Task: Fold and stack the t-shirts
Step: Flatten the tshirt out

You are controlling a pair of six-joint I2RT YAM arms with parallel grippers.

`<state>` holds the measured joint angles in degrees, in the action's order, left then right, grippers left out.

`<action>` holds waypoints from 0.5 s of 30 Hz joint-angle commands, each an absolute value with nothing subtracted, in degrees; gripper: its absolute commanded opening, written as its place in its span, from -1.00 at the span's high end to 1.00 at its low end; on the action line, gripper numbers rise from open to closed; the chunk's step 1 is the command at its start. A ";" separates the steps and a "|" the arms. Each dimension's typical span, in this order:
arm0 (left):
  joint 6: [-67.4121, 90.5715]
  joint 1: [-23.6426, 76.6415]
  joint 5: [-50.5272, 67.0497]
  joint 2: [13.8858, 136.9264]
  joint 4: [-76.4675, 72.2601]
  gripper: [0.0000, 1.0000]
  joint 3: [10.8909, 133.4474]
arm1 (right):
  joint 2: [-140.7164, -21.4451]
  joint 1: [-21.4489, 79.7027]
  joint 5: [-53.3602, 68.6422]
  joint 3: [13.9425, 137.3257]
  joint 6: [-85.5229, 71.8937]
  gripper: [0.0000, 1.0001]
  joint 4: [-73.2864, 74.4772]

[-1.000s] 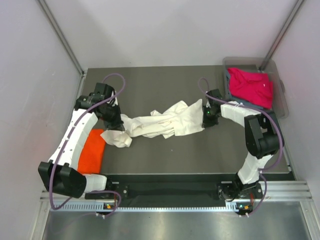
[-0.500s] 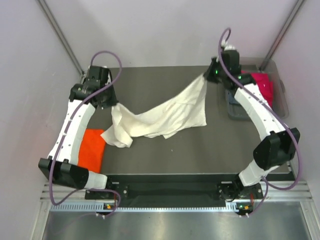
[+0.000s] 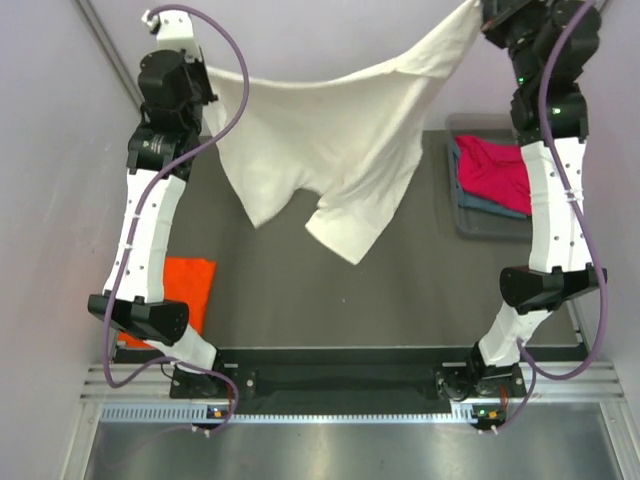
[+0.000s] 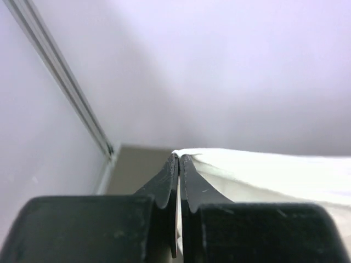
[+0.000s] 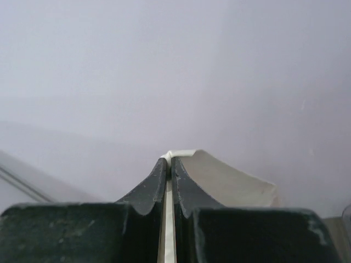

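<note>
The cream-white t-shirt [image 3: 335, 150] hangs spread high above the table between both arms, its sleeves dangling down. My left gripper [image 3: 207, 78] is shut on its left top corner; the cloth [image 4: 263, 172] shows pinched between the jaws in the left wrist view. My right gripper [image 3: 478, 10] is shut on the right top corner, with cloth [image 5: 219, 178] between the jaws in the right wrist view. The orange t-shirt [image 3: 180, 295] lies folded at the table's left front. The magenta-pink t-shirt [image 3: 493, 170] lies on a grey-blue one [image 3: 478, 205] at the right.
A clear plastic bin [image 3: 475, 125] at the back right holds the pink and grey-blue shirts. The dark table [image 3: 350, 300] lies below the hanging shirt. Pale walls with metal rails [image 3: 110, 55] close in the left, back and right sides.
Both arms have risen high and spread apart, lifting the cream-white t-shirt off the table so that it now hangs stretched between them.
</note>
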<state>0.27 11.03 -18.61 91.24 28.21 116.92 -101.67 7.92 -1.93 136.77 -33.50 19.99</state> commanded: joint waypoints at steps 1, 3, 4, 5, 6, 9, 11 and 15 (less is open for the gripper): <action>-8.17 10.81 -20.56 90.00 10.91 1.00 124.25 | -99.50 4.49 -0.27 139.22 -38.76 1.00 10.91; -11.05 10.81 -19.61 90.09 9.32 1.00 125.68 | -97.92 3.43 -0.26 139.92 -37.98 1.00 10.19; -11.94 10.81 -18.56 90.00 8.45 1.00 126.29 | -97.21 2.99 1.39 139.75 -37.71 1.00 10.46; -12.65 10.81 -18.55 89.74 8.35 1.00 126.30 | -95.47 2.64 1.84 139.05 -37.27 1.00 10.89; -13.27 10.81 -18.63 88.69 8.35 1.00 125.95 | -94.32 2.55 2.11 137.13 -36.48 1.00 11.42; -12.32 10.81 -20.38 82.91 8.61 1.00 119.12 | -87.12 2.64 3.07 127.76 -34.37 1.00 13.80; -9.94 10.81 -23.45 78.77 11.41 1.00 110.25 | -78.55 2.98 3.34 120.10 -34.80 1.00 15.63; -0.29 10.81 -28.99 61.50 12.83 1.00 82.80 | -59.81 7.11 1.77 90.55 -35.24 1.00 21.08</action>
